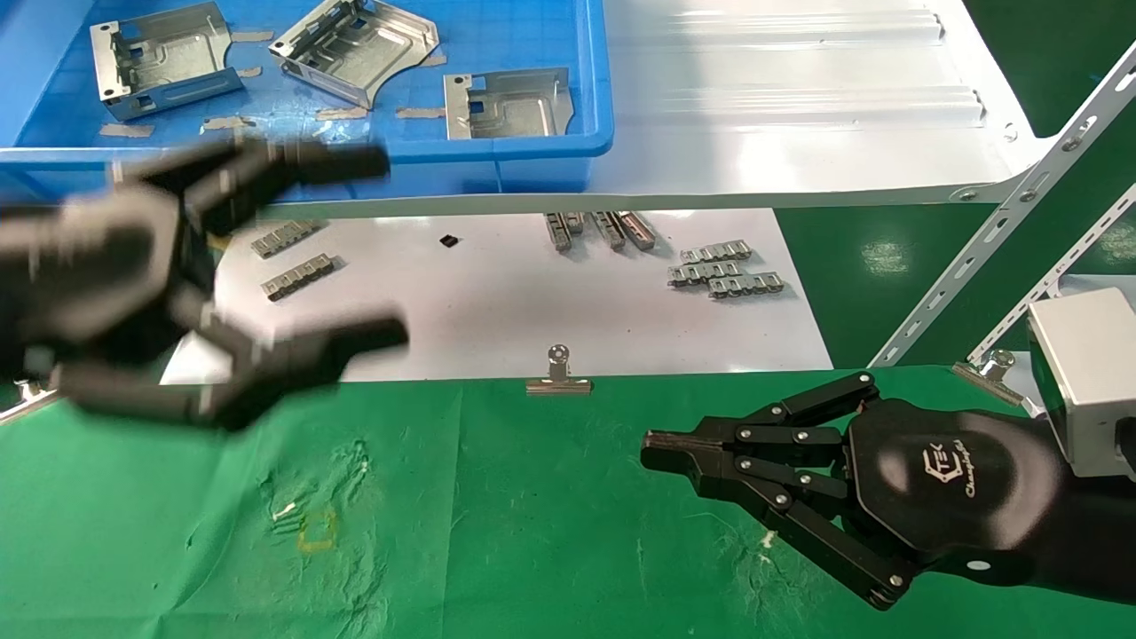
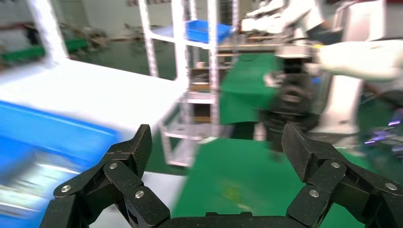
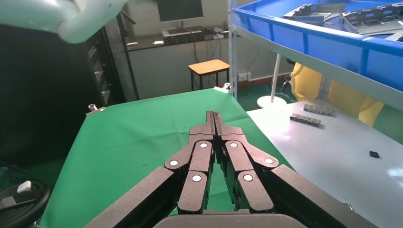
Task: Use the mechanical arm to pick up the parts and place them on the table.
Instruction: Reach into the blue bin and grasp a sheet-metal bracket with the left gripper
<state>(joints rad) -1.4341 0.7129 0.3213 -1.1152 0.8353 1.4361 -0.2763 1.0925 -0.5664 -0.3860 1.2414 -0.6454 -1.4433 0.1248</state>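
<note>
Left end effector [image 1: 364,248] at left of the head view, blurred, fingers [image 1: 328,164] spread wide apart, nothing between them. Raised in front of the blue bin [image 1: 596,106], tips directed to the right; judged an open pre-grasp pose for reaching a part. Left wrist view agrees: both linkage fingers [image 2: 130,152] splayed, gap empty.

Right end effector [image 1: 652,451] at lower right, raised over the green desk [image 1: 497,532], fingers brought together to a point, gripping nothing. Looks parked, clear of the left arm's working side.

Three parts in the blue bin at upper left: left part [image 1: 160,58], middle part [image 1: 355,49] lying tilted, right part [image 1: 508,105] nearest the bin's front wall. None on the desk yet; task judged at its opening stage.

Surroundings: bin on a glossy white shelf board [image 1: 799,133]. Below it a white sheet [image 1: 497,311] with small grey link strips [image 1: 297,275] and further strips [image 1: 723,271], clipped to the green cloth by a binder clip [image 1: 558,377]. Perforated shelf struts [image 1: 1003,222] at right.

Obstacles: bin's front wall between left end effector and the parts, so approach likely from above. Thin flanges and flat lie probably awkward to pinch.
</note>
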